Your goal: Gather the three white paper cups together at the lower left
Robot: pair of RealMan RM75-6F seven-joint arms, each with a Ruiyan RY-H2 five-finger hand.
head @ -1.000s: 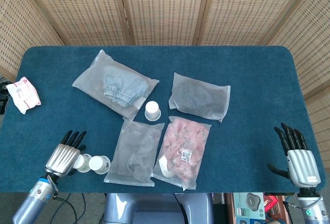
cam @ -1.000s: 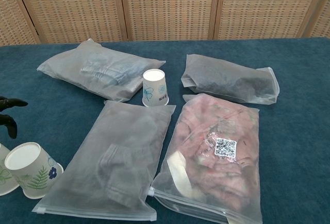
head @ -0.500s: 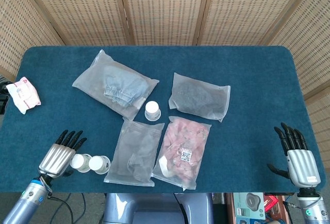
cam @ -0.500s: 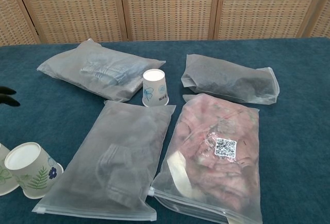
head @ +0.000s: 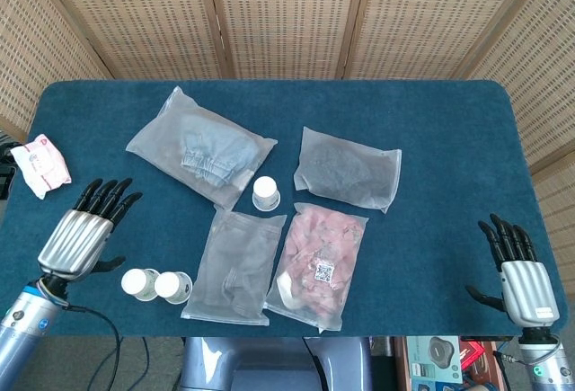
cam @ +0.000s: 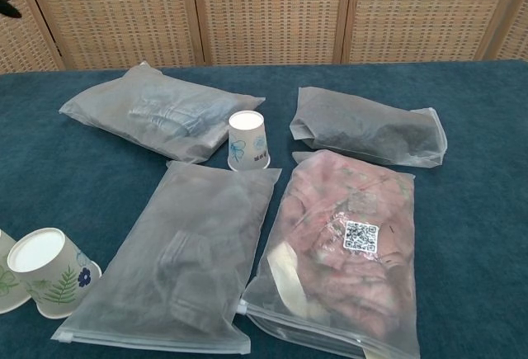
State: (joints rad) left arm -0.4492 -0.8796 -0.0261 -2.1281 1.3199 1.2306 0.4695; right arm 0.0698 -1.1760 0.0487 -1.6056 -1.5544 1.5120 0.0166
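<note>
At the left edge of the head view the left hand hangs over bare blue cloth, fingers spread wide and holding nothing. Above it, at the table's left rim, lies a small white and pink packet. Just to the lower right of the hand, near the bottom edge of the table, two paper cups stand upside down, touching each other: the left cup and the right cup. In the chest view the right cup shows a leaf print at the lower left corner of the frame, and only a sliver of the left cup shows at the frame edge.

Open cloth runs between the hand, the cups and the packet. To the right of the cups a clear bag with grey cloth lies just beside them. Above it stands the third cup upside down, in the middle of the frame, hemmed in closely: a bag with blue denim to its upper left, the grey bag below, a pink bag with a code label to the lower right, and a bag with dark cloth to the right.

Further right the cloth is open up to the table's right rim. The right hand sits at the lower right corner, just inside the table edge, fingers apart and holding nothing.

Woven screens stand behind the table.
</note>
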